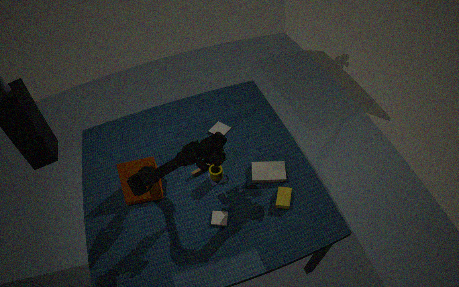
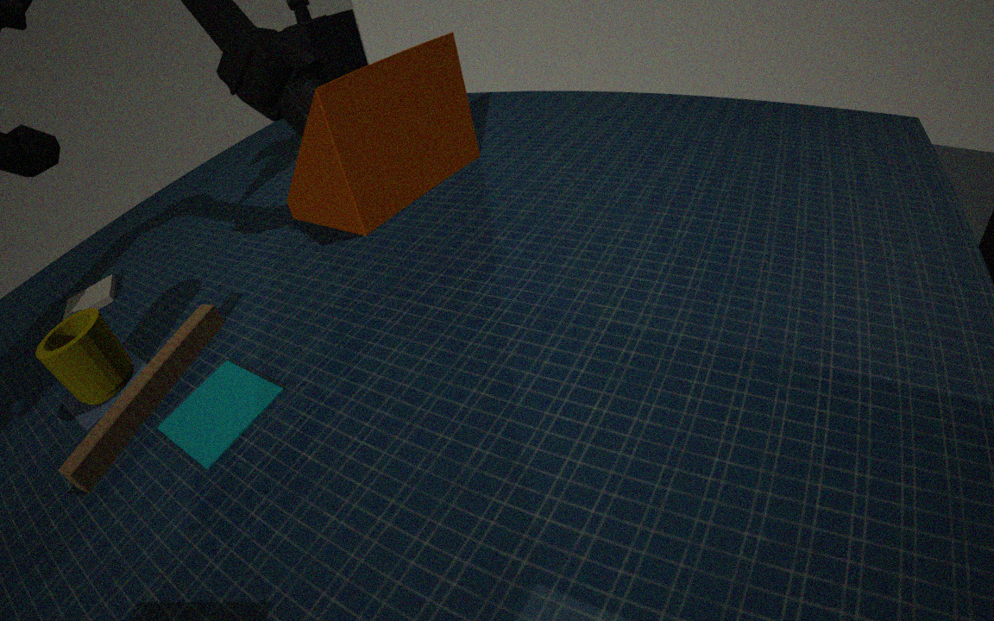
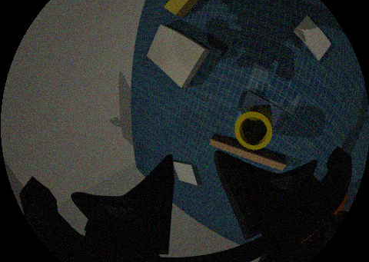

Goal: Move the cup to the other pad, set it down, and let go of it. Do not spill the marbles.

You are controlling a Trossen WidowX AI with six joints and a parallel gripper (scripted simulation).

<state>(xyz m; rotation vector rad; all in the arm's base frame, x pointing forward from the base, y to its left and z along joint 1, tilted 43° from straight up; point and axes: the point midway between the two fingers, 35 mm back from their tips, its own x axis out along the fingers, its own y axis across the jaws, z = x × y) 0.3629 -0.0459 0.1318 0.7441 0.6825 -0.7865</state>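
The arm (image 1: 174, 164) is matte black throughout, built of blocky, rounded segments. Its tool (image 3: 197, 206) ends in two dark, pointed, wedge-shaped fingers. No markings are discernible.

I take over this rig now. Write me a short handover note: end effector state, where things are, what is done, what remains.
End effector: partly closed, holding nothing, above the table and short of the cup.
Yellow cup: upright, untouched, on its start pad.
Wooden bar lies between cup and cyan pad.
Marbles: not visible inside the cup.
Done: only the approach.
Left: grasp, lift over the bar, set on the cyan pad, release.
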